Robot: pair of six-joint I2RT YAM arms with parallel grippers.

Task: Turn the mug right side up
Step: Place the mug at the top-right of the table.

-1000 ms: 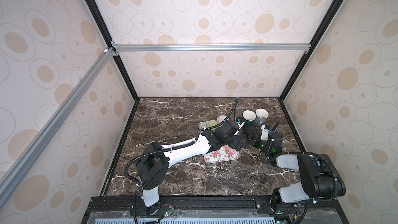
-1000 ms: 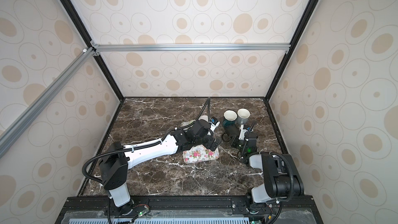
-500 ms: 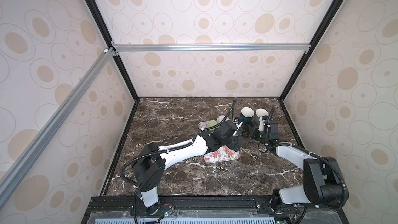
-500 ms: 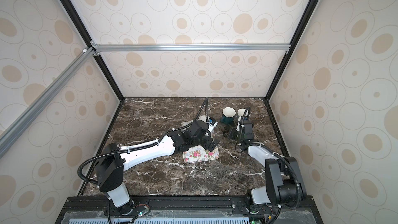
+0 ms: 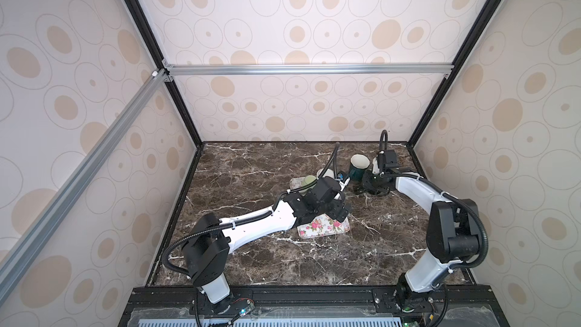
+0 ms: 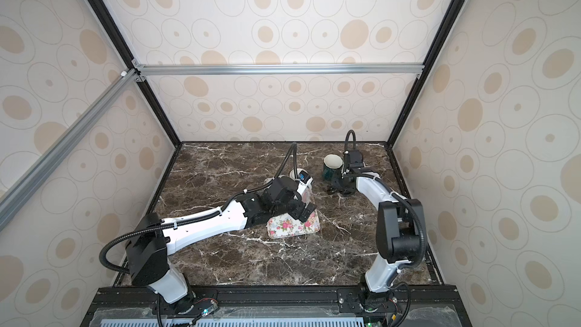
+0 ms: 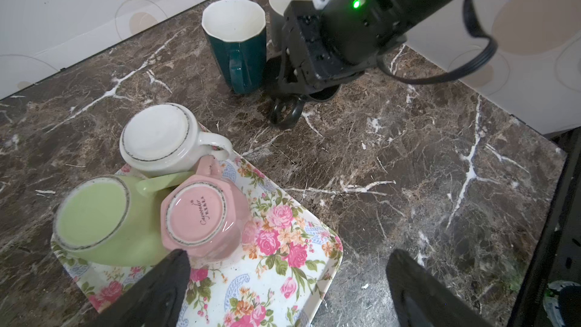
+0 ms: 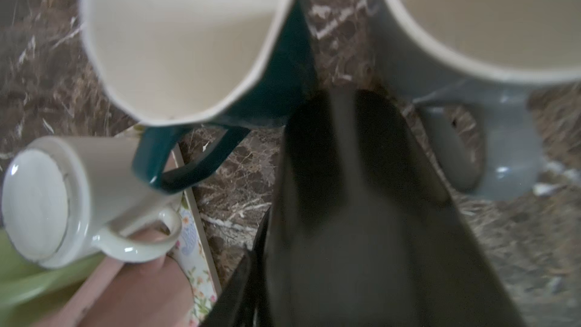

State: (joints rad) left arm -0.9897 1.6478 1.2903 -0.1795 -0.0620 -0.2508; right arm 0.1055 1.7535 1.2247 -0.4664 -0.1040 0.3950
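Observation:
A black mug (image 7: 287, 111) stands on the marble next to a dark teal mug (image 7: 239, 45). My right gripper (image 7: 311, 89) sits right on top of it, and only the handle and a dark lower edge show. Which way up it is I cannot tell. Both top views show this gripper (image 5: 375, 184) (image 6: 344, 184) at the back right. In the right wrist view a blurred dark mass (image 8: 361, 215) hides the jaws. My left gripper (image 7: 287, 281) hangs open and empty over the floral tray (image 7: 283, 278), beside an upside-down pink mug (image 7: 198, 212).
Upside-down white mug (image 7: 160, 139) and green mug (image 7: 97, 218) crowd the tray's far end with the pink one. A grey-blue mug (image 8: 503, 139) stands upright beside the teal one (image 8: 283, 58). The enclosure's walls close in behind and to the right.
My right arm has reached from the front right toward the back, and its wrist now sits low over the black mug beside the teal one. The left arm has hardly moved.

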